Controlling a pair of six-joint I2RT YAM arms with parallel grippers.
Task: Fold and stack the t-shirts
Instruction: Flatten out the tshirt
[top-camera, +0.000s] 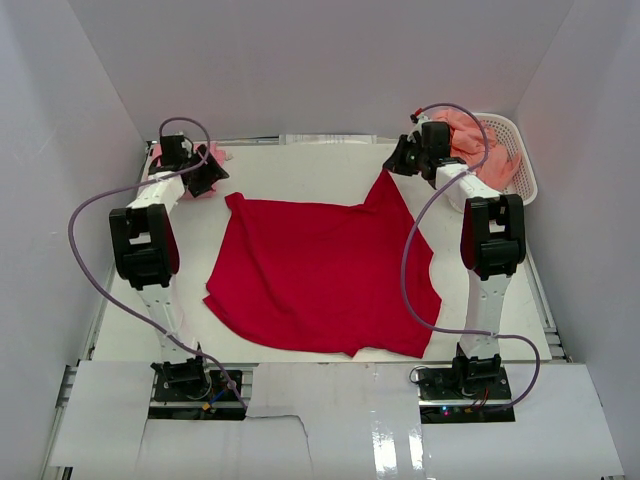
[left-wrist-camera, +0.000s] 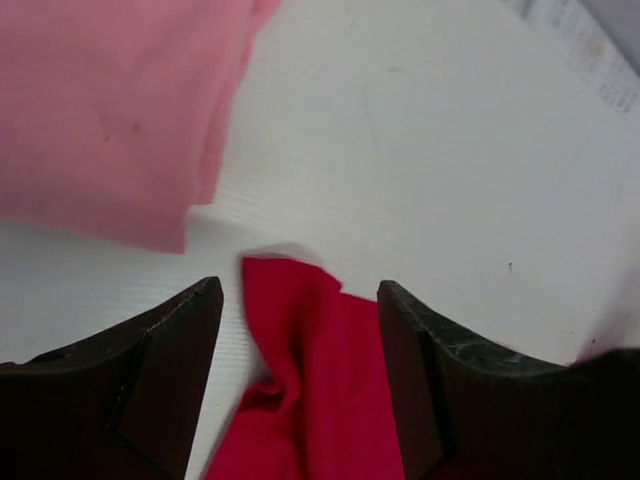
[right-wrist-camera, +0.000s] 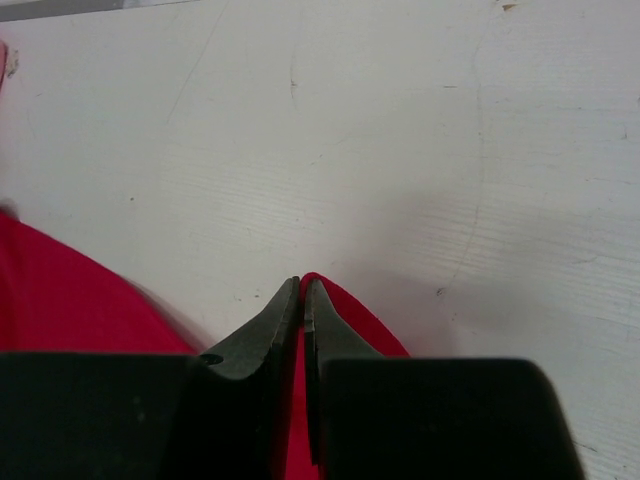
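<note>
A bright red t-shirt (top-camera: 320, 270) lies spread on the white table, rumpled at its edges. My right gripper (top-camera: 397, 163) is shut on its far right corner (right-wrist-camera: 340, 300) and holds that corner up off the table. My left gripper (top-camera: 208, 176) is open at the far left; a corner of the red shirt (left-wrist-camera: 310, 360) lies on the table ahead of and below its fingers (left-wrist-camera: 170, 360). A light pink shirt (left-wrist-camera: 110, 110) lies just beyond it at the far left (top-camera: 215, 155). Salmon-orange shirts (top-camera: 480, 150) fill the white basket.
The white latticed basket (top-camera: 525, 165) stands at the far right corner, behind the right arm. White walls close in the table on the left, back and right. Purple cables loop from both arms over the table.
</note>
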